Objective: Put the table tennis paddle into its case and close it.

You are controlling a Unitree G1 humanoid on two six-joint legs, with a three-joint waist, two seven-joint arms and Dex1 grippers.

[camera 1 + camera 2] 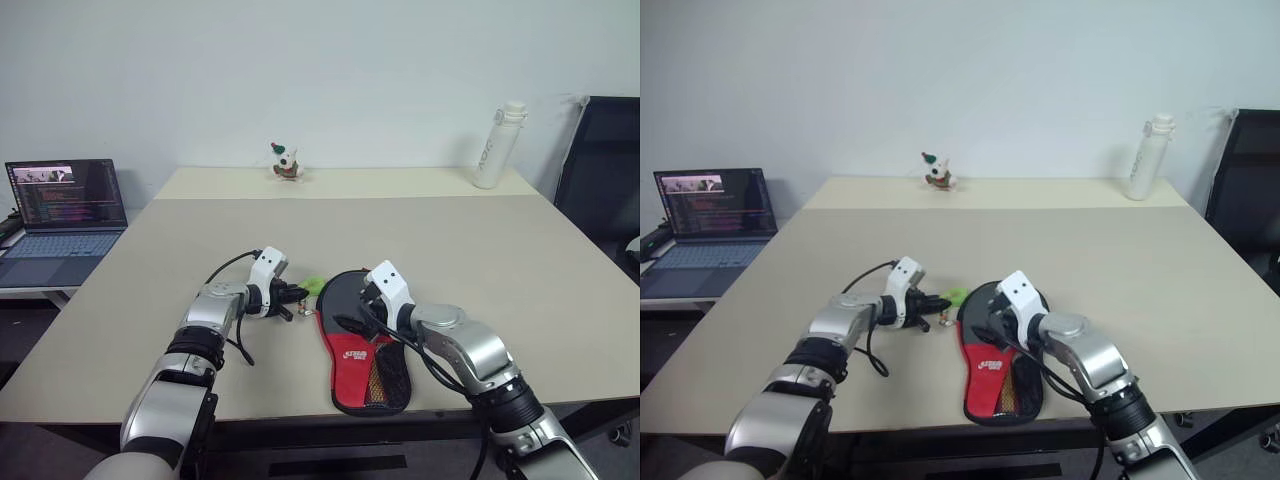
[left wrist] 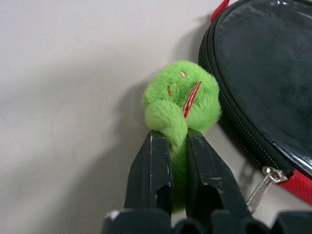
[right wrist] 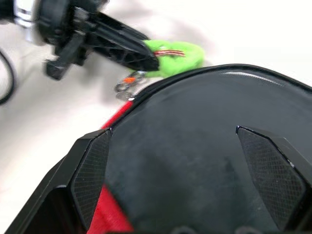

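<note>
The soft black paddle-shaped fabric case [image 1: 362, 340] with its red-and-mesh panel lies flat on the beige tabletop [image 1: 480, 260], close to the near edge. A shiny black round face shows at its far end. That is the case's own glossy cover, but I cannot tell if the paddle is fully inside.

A small fuzzy green pom-pom charm [image 2: 181, 100] sits just beside the far left rim of the case. It seems to hang from the zip, because a little silver zip pull [image 2: 263, 187] lies right next to it.

The left tool [image 2: 171, 161] is pinched tight on the green pom-pom charm. Its two black fingers [image 2: 152, 170] squeeze the fluff from both sides.

The right tool [image 3: 195, 165] hovers over the round end of the case with its fingers spread wide. It holds nothing.

So the step in hand looks like the closing step. The left tool has the zip charm, and the right tool is ready to hold the case down.

Next, the right tool needs to press on the case so it cannot slide. Then the left tool should pull the charm slowly along the zip rim, following the curve around the case. A pull that is too hard could drag the whole case or slip off the soft fluff.
</note>
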